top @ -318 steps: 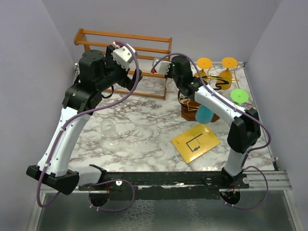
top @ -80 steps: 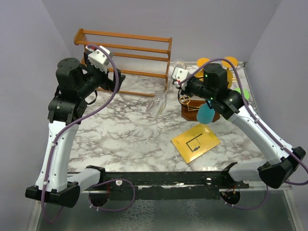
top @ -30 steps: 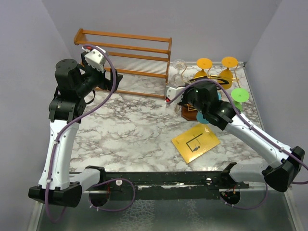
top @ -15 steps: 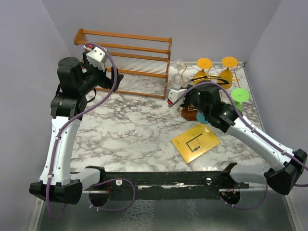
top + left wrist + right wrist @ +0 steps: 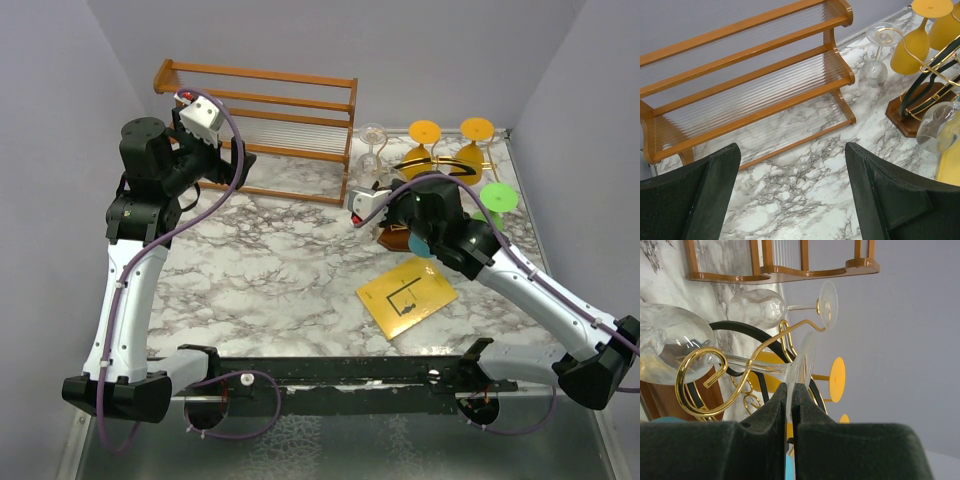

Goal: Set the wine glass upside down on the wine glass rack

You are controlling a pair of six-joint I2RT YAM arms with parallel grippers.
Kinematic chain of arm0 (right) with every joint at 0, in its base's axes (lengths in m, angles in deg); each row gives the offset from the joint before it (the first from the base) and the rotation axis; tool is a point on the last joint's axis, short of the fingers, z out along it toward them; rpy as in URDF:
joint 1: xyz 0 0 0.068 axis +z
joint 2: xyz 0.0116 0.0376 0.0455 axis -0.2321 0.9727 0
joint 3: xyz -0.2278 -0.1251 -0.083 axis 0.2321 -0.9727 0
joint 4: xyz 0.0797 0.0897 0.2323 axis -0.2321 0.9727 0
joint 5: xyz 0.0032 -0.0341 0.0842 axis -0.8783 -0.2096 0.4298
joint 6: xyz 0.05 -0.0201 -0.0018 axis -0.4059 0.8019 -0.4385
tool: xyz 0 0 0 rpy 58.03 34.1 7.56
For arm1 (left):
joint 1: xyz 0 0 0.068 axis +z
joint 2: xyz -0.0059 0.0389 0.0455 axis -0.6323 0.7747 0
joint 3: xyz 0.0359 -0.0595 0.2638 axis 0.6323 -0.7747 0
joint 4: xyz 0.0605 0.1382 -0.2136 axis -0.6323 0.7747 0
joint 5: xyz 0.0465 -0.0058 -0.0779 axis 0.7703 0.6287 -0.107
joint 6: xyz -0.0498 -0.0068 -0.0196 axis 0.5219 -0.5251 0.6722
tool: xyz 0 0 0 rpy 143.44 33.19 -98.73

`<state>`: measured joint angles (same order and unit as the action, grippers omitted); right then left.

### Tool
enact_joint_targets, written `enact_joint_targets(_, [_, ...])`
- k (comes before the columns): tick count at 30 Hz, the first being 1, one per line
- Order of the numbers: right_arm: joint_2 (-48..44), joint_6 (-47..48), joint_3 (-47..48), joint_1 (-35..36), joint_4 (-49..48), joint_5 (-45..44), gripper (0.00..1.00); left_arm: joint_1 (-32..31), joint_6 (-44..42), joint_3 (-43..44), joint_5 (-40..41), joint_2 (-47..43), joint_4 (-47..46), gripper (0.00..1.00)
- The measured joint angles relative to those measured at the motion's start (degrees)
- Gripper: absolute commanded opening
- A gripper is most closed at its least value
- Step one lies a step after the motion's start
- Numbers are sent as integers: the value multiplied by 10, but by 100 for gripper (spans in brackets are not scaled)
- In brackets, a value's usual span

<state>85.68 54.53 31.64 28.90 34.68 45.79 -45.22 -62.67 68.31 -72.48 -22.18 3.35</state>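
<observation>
The work surface is a white tabletop (image 5: pixel 270 270) with grey marble veining, enclosed at the back and both sides by plain pale lilac walls (image 5: pixel 420 50). A black mounting rail (image 5: pixel 350 372) runs along the near edge. An orange-brown wooden slatted shelf (image 5: pixel 262 100) stands at the rear left, against the back wall. The wine glass rack (image 5: pixel 447 162) stands at the rear right on its dark brown base, carrying orange glasses (image 5: pixel 425 133), a green glass (image 5: pixel 497 198) and a second clear glass (image 5: pixel 874 70) that hangs bowl-down from a hook on the side nearest the shelf. A yellow card (image 5: pixel 407 292) lies flat on the tabletop in front of the rack. The right gripper (image 5: pixel 790 390) is at the rack, and its fingers (image 5: pixel 765 415) are clenched on the rim of the foot of the wine glass (image 5: pixel 675 340). This glass is inverted, bowl toward the tabletop, with its stem crossing one curled gold hook of the rack; whether the foot bears on the hook cannot be determined. The left gripper (image 5: pixel 792 150) is raised in front of the shelf, well apart from the rack, its fingers (image 5: pixel 715 185) released and spread wide with nothing between them.
</observation>
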Motion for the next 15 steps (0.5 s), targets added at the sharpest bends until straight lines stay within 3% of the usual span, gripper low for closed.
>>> enact_joint_targets(15, [-26,8,-2,0,49,17,1,1,-2,0,0,0,-1,88])
